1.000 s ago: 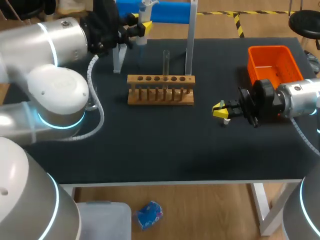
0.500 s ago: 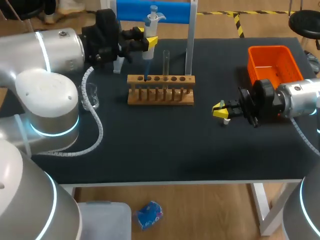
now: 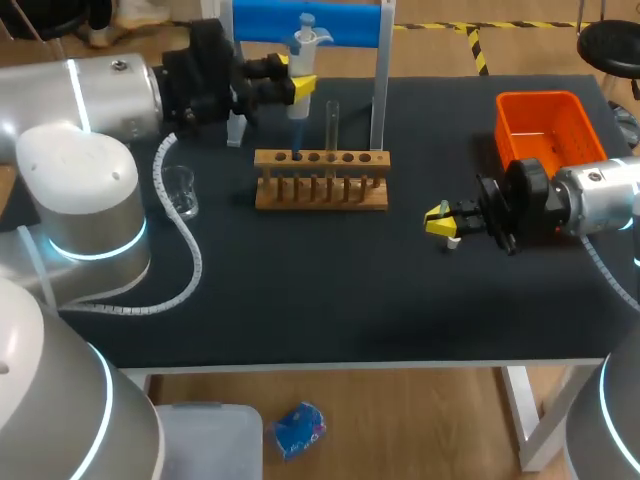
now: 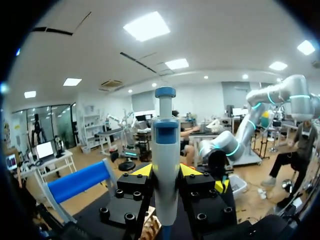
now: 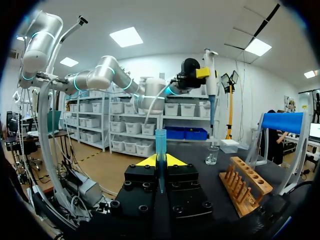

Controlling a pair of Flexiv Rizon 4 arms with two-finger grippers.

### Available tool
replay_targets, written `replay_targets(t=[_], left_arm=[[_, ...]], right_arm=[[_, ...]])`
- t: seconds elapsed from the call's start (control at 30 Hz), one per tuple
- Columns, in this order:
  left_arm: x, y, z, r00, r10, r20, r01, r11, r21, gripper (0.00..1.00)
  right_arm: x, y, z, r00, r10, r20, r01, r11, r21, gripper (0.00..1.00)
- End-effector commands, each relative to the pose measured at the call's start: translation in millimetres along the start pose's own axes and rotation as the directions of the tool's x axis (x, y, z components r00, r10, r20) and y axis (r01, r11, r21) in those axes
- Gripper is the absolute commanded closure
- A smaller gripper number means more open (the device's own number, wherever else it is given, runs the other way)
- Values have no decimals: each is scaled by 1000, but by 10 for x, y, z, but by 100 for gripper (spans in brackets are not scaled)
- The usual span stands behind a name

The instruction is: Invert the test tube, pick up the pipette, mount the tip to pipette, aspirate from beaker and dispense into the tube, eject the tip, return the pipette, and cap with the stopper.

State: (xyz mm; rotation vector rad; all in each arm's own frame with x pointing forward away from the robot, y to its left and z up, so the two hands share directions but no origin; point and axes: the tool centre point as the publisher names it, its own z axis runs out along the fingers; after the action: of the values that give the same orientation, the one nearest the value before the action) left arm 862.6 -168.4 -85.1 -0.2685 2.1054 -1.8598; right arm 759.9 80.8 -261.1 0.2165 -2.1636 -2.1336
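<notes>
Right now my left gripper (image 4: 166, 171) is clamped on the body of the pipette (image 4: 165, 145), a finger on each side. The plunger end sits above the fingers and the blue tip (image 3: 297, 140) hangs below them. Straight under the gripper that tip comes down to the wooden test tube rack (image 3: 320, 190). From the head view it seems to sit a little to one side of the test tube (image 3: 332, 122), which stands upright in the rack, mouth up and uncapped. I can't tell whether tip and mouth are truly lined up. Just behind the gripper is the blue-barred pipette stand (image 3: 345, 22). Off to its side, back toward my arm's elbow, the glass beaker (image 3: 181, 190) stands on the table (image 3: 320, 300). Well apart, across the rack, my right gripper (image 5: 160, 161) hangs low over the table just in front of the orange bin (image 3: 540, 98). It is closed on a slim blue tapered piece (image 5: 160, 142), and I can't say for sure what that piece is. As I judge it, the tube is set, the pipette is picked up and the tip is mounted. I cannot see whether liquid is in the tip. Dispensing looks like the step in hand. Ejecting the tip, returning the pipette and capping the tube are left to do.
</notes>
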Motion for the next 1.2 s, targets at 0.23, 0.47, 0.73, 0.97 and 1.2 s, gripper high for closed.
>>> replay_targets(t=[0.23, 0.47, 0.73, 0.97, 1.2], left_arm=[[377, -114, 232, 998, 23, -59, -23, 1000, -1, 100], [508, -101, 388, 992, 4, -127, -3, 1000, 5, 100], [602, -106, 544, 988, 35, -148, -29, 999, 46, 100], [652, -141, 615, 981, 57, -184, -48, 997, 54, 100], [645, -146, 657, 976, 47, -212, -39, 998, 42, 100]], right_arm=[[4, -1, -2, 1000, 0, 0, 0, 1000, 1, 100], [4, -1, -2, 1000, 0, 0, 0, 1000, 1, 100], [4, -1, -2, 1000, 0, 0, 0, 1000, 1, 100], [4, -1, -2, 1000, 0, 0, 0, 1000, 1, 100], [4, -1, -2, 1000, 0, 0, 0, 1000, 1, 100]])
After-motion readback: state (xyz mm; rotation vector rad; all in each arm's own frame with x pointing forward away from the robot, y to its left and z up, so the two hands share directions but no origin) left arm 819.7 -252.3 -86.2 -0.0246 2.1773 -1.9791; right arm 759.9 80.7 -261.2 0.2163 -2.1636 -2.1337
